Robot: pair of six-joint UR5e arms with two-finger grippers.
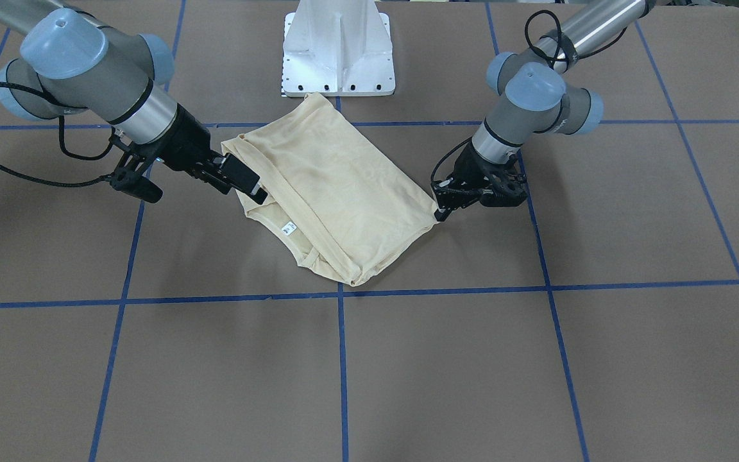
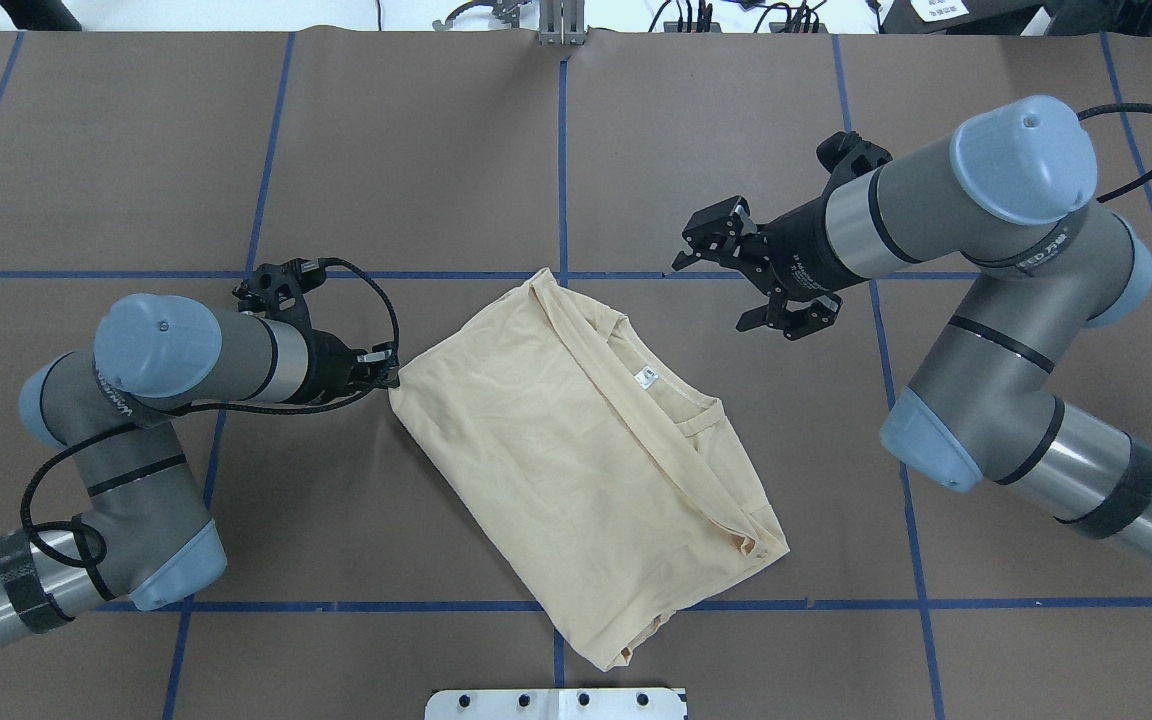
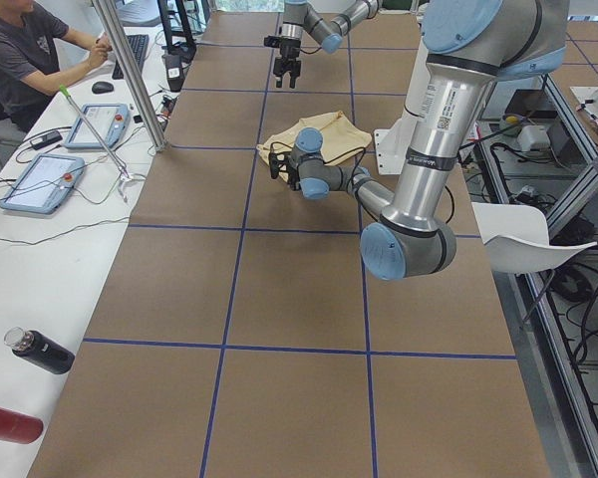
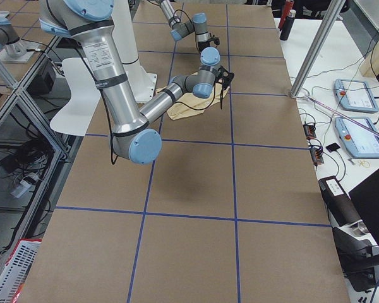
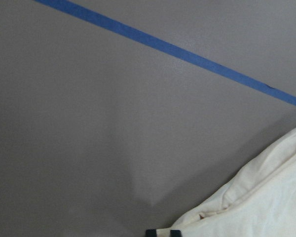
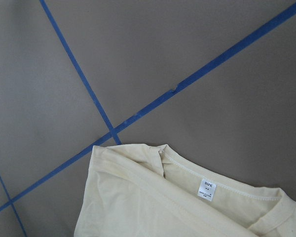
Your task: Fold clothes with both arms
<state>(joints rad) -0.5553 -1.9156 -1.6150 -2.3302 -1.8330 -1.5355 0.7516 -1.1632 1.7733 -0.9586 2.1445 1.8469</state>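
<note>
- While the left arm (image 1: pixel 523 96) reaches down from the front-facing view's right, its left gripper (image 1: pixel 440 210) pinches a corner of the T-shirt (image 1: pixel 337 186); the shirt lies folded on the table (image 1: pixel 472 359) before the pedestal (image 1: pixel 337 51); the right gripper (image 1: pixel 249 181) hangs by the collar (image 1: pixel 273 221).
- Overhead: the left arm is bent at the elbow, forearm low, wrist pointing at that corner; the right gripper's fingers (image 2: pixel 701 235) are spread wide, beside the shirt and apart from it; the neck label (image 2: pixel 647 376) faces up.
- Left wrist: dark fingertips (image 5: pixel 158 232) pressed close at the cloth's edge.
- Right wrist: collar and label below; blue tape (image 6: pixel 187 84) crosses the table.
</note>
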